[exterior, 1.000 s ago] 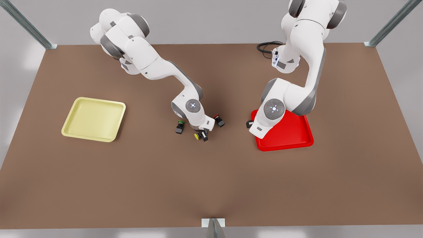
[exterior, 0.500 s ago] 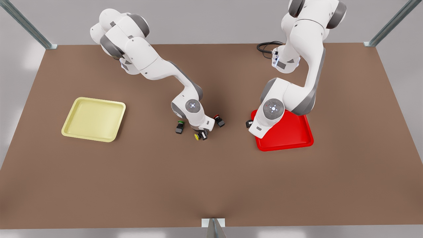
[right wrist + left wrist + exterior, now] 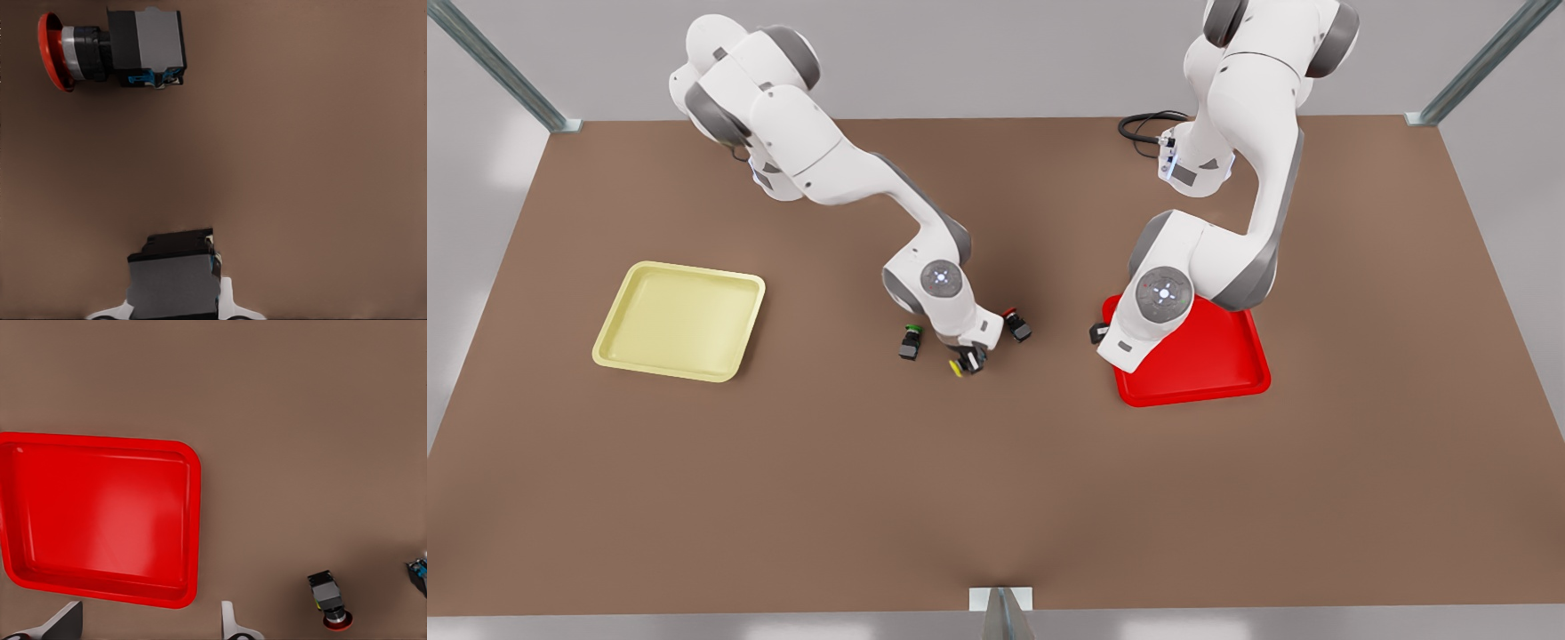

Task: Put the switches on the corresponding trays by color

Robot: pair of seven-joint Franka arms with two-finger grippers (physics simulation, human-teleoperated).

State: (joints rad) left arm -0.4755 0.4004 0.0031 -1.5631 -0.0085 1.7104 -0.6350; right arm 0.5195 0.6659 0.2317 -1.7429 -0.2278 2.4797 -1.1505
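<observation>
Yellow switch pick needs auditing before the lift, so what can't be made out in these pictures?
- Yellow switch: in the front view the right gripper covers most of its body; in the right wrist view the picture's edge cuts the body off.
- Left gripper: open, but the left wrist view's edge cuts it down to its tips.
- Red tray: the left arm hides its far corner in the front view.
- Green switch: too small for detail.

Front view overhead; wrist views down, sharing red switch (image 3: 110, 48)
</observation>
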